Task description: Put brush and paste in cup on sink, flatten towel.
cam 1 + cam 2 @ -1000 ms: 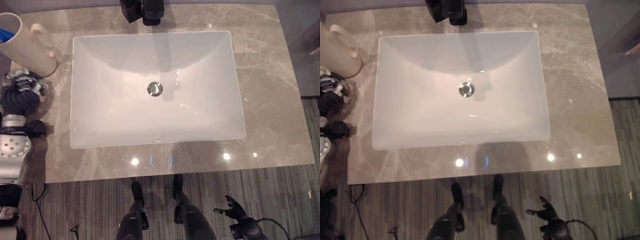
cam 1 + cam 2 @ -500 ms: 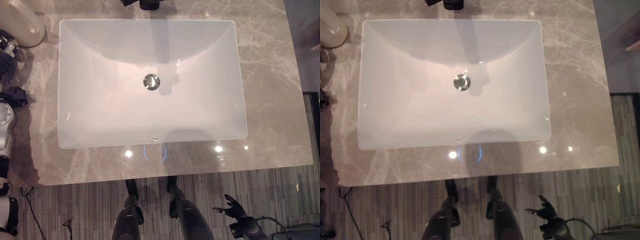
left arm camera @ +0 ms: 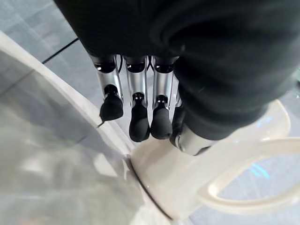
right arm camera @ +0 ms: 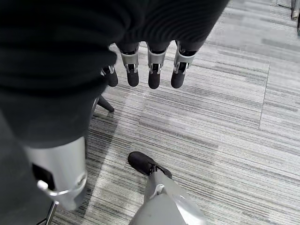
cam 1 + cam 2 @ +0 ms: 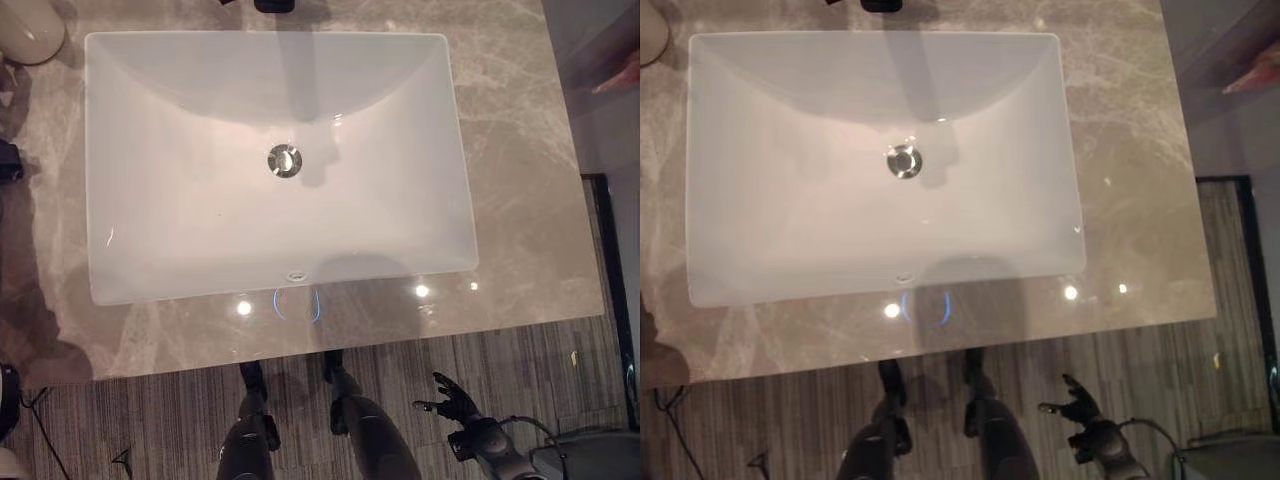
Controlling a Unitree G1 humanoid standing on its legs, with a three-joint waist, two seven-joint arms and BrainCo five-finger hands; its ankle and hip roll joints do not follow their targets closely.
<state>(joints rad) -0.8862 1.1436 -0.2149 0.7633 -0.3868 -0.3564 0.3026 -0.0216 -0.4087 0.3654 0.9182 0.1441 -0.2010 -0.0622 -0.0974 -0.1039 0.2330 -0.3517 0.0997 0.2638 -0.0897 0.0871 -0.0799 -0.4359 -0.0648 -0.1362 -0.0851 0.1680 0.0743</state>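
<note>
The cup (image 5: pixel 30 28) stands at the table's far left corner, beside the white sink (image 5: pixel 270 160) that takes up most of the marble table (image 5: pixel 520 200). In the left wrist view the left hand (image 3: pixel 140 112) is low beside the cup, its fingers curled nearly shut and holding nothing, their dark tips close to the cream wall and the looped handle. A trace of blue shows inside the cup, possibly the brush or paste, but it is too faint to name, and no towel can be made out. The right hand (image 5: pixel 448 398) hangs low beyond the table's near edge, over the carpeted floor, fingers spread and empty. The cup step looks done or nearly so, leaving the towel. To do this well, the left hand should draw back from the cup, clear of the handle, so that the cup is not tipped toward the sink. The towel should be located before either arm reaches.
</note>
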